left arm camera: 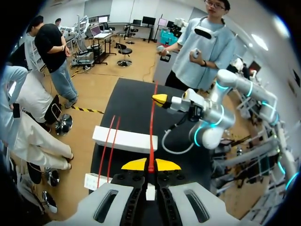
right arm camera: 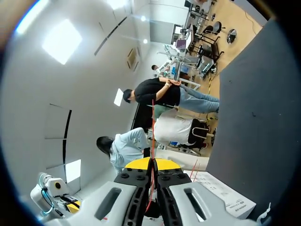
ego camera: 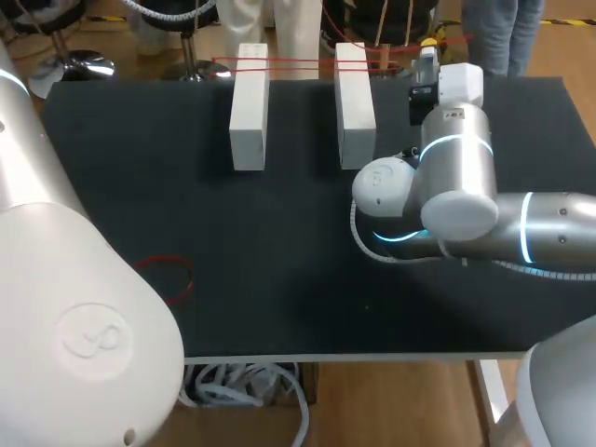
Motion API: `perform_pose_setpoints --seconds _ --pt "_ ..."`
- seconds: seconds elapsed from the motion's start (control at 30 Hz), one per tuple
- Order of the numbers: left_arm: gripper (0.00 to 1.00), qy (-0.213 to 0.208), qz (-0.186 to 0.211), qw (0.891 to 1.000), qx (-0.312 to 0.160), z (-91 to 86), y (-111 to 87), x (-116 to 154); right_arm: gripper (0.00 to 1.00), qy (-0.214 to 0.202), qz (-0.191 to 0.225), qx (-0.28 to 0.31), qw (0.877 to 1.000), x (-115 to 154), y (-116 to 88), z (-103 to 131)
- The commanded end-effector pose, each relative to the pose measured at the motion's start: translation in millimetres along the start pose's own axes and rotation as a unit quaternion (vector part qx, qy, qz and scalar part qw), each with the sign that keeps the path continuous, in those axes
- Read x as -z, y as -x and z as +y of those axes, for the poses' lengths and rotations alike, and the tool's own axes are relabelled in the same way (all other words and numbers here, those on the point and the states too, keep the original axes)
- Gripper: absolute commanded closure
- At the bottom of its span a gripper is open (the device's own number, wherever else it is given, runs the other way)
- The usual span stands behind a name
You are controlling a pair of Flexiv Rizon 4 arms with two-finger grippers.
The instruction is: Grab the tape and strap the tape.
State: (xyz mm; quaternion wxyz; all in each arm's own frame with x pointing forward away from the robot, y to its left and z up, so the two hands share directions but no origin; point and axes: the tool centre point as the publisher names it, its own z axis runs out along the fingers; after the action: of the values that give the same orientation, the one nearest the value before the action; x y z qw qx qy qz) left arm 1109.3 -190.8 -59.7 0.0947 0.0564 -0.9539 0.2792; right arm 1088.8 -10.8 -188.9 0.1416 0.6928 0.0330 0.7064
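Two white blocks (ego camera: 250,107) (ego camera: 355,102) stand side by side on the black table (ego camera: 279,242). A thin red tape (ego camera: 298,63) is stretched across their far ends. My right gripper (ego camera: 426,47) is past the right block, at the far edge, shut on the tape (right arm camera: 152,127), which runs out from between its yellow tips (right arm camera: 151,164). My left gripper (left arm camera: 151,165) is shut on the same red tape (left arm camera: 152,127), which runs in a slack curve ahead to the right gripper (left arm camera: 160,99). Two more red strands (left arm camera: 108,150) cross a white block (left arm camera: 124,140) beside it. The head view does not show the left gripper.
A loose red loop (ego camera: 168,275) lies on the table near the front left. My right arm's elbow (ego camera: 447,186) hangs over the right middle of the table. My left arm's big white link (ego camera: 65,317) fills the front left corner.
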Motion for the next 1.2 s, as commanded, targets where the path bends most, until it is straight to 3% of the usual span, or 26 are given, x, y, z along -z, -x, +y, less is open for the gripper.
perform_pose_setpoints --seconds 0.03,0.43,0.6,0.77,0.97,1.2 --pt "1.0 0.011 0.003 1.0 0.001 -3.8 2.2 2 1.0 0.0 -0.002 0.0 1.0 -1 -1 0" --pt "1.0 0.011 0.003 1.0 0.001 -3.8 2.2 2 1.0 0.0 -0.002 0.0 1.0 -1 -1 0" --pt "1.0 0.011 0.003 1.0 0.001 -3.8 2.2 2 1.0 0.01 0.021 0.104 0.994 -1 -13 0" --pt "1.0 0.011 0.003 1.0 0.001 -3.8 2.2 2 1.0 0.028 0.052 0.209 0.976 -8 -22 -2" --pt "1.0 0.011 0.003 1.0 0.001 -3.8 2.2 2 1.0 0.041 0.063 0.283 0.956 -17 -35 -4" --pt "1.0 0.011 0.003 1.0 0.001 -3.8 2.2 2 1.0 0.006 0.069 0.379 0.923 -13 -45 -9"
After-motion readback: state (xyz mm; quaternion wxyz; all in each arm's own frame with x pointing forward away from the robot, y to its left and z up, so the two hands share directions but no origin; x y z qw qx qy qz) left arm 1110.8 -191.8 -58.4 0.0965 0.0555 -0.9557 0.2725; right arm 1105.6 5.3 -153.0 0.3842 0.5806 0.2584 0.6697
